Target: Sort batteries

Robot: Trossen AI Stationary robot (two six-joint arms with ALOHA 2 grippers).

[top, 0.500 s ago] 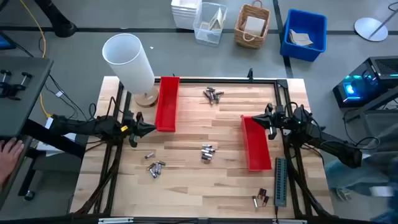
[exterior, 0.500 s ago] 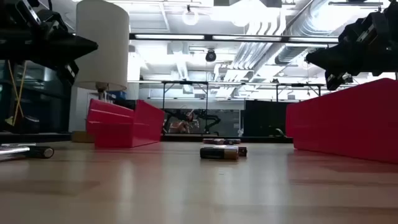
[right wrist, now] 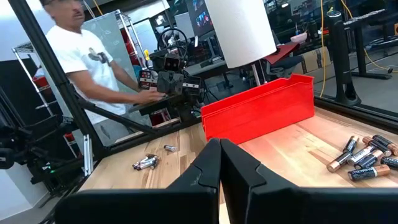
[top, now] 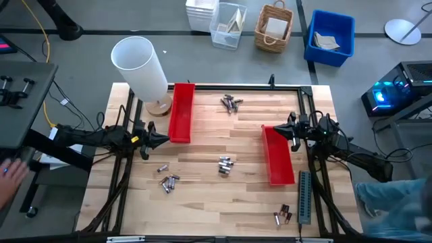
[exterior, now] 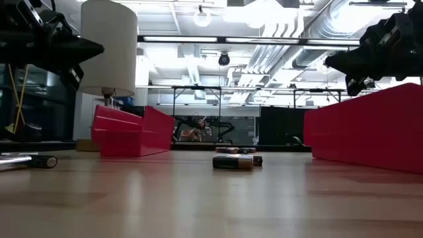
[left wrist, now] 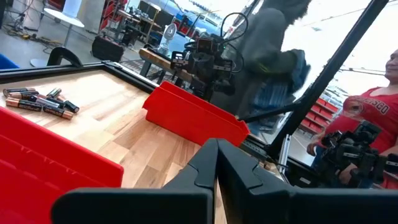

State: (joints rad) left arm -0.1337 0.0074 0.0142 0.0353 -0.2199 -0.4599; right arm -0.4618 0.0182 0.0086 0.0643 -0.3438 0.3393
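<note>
While both arms hang idle above the pale wooden plank table, the stock stands as follows, each item placed against the red plastic tray on the right arm's side:

- Left gripper: dark two-finger pincer, clenched tight with nothing in it, raised off the table well across from that tray, just beside the other red tray.
- Right gripper: dark two-finger pincer, likewise clenched and empty, poised over the far end of the landmark tray.
- Second red plastic tray: long and narrow, lying well to the left-arm side of the landmark tray, near the table's far edge.
- Small silvery-grey cylindrical batteries with darker ends, central cluster: a few lying together on the wood, near the landmark tray on its left-arm side. From table height they show as a low stack.
- Batteries, far cluster: a loose heap near the far edge, between the two trays.
- Batteries, left group: several scattered on the wood, well apart from the landmark tray, below the left gripper.
- Batteries, near group: lying just past the landmark tray's near end.
- Long grey ridged strip: lying lengthwise beside that near group, just off the tray's near end.
- Tall white cylinder on a round wooden base: standing at the far corner beyond the second tray.
</note>
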